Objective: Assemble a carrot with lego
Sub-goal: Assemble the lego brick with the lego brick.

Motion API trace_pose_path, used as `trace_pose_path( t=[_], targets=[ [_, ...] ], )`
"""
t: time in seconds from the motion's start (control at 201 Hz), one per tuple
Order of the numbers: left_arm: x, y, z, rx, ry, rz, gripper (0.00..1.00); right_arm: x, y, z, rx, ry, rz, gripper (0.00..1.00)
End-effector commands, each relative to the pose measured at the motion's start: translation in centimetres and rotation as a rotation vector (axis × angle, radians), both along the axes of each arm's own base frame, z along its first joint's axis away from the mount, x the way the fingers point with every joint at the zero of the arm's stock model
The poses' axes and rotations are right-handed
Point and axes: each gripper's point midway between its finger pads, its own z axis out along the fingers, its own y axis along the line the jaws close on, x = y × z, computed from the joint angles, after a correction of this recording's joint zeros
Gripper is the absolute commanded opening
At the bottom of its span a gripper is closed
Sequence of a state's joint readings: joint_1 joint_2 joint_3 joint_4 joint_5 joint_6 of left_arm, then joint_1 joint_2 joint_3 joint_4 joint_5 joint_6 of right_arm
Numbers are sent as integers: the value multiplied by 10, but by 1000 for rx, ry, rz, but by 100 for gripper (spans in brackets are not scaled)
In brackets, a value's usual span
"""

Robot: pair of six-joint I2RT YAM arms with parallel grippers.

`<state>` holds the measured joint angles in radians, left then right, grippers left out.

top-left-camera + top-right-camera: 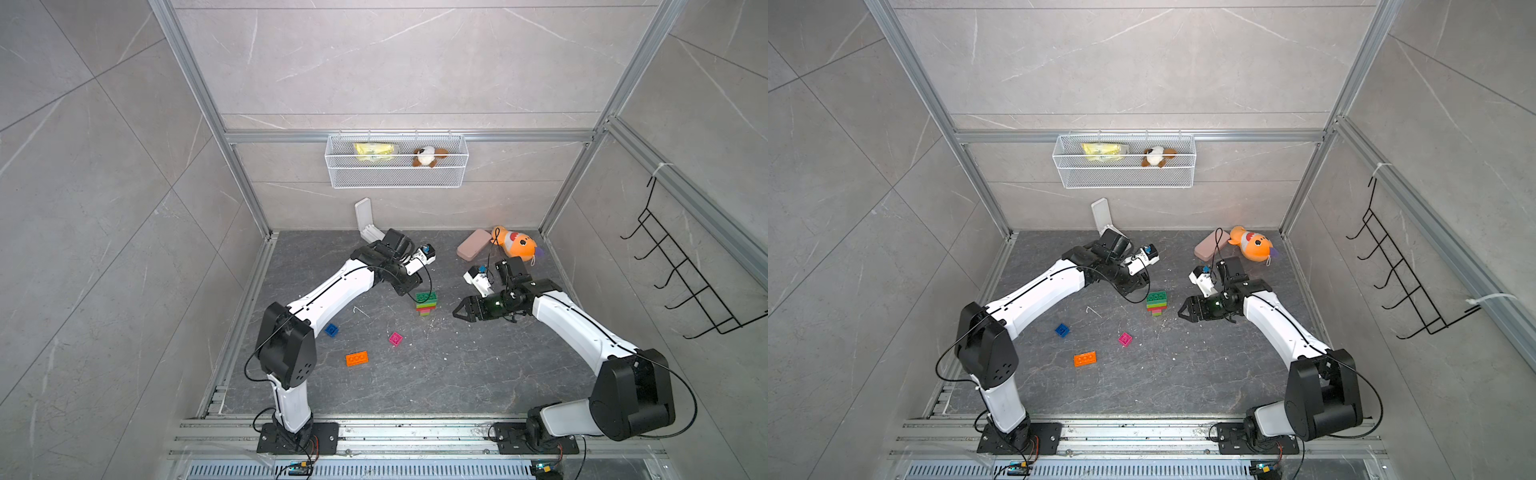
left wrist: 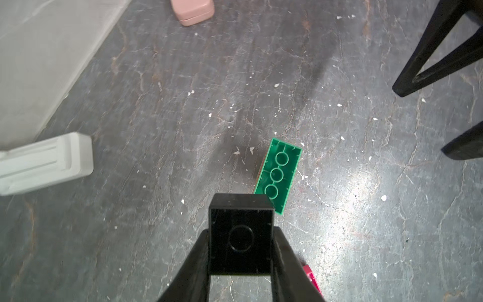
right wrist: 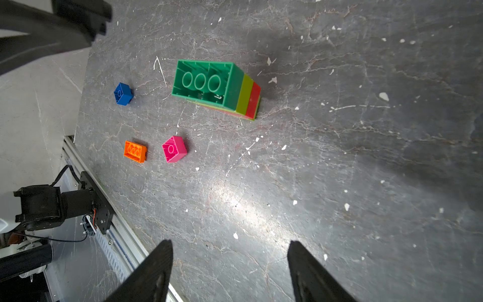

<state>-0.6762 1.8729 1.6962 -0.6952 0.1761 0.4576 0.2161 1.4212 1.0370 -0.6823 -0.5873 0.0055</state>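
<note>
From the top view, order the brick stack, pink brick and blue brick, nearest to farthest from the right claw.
1. Brick stack, just beside the right claw.
2. Pink brick, mid-floor.
3. Blue brick, beside the left arm.

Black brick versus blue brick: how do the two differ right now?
The black brick is clamped in the left gripper; the blue brick lies loose on the table, touched by nothing. Black is right by the carrot; blue sits well apart from it. Both are small square bricks with a single round tube in the hollow underside.
</note>
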Motion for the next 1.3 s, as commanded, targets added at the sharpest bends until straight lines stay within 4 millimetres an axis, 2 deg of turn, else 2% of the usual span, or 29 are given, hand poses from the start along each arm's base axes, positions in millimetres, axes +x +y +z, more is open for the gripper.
trace_pose_path(
  t=[0.0, 0.149, 0.378, 0.622, 1.299],
  targets=[
    [-21, -9, -7, 65, 43, -157, 14, -8, -1, 1, 5, -7, 19, 73],
    [-21, -21, -12, 70, 45, -209, 14, -10, 4, 3, 40, -27, 44, 72],
    [-18, -28, -20, 91, 60, -232, 14, -9, 13, 13, 120, -105, 65, 72],
    [-14, -29, -29, 116, 76, -229, 14, -6, 6, 10, 76, -110, 36, 72],
    [-9, -30, -42, 153, 101, -195, 14, -7, 3, 3, 51, -91, 23, 71]
  ],
)
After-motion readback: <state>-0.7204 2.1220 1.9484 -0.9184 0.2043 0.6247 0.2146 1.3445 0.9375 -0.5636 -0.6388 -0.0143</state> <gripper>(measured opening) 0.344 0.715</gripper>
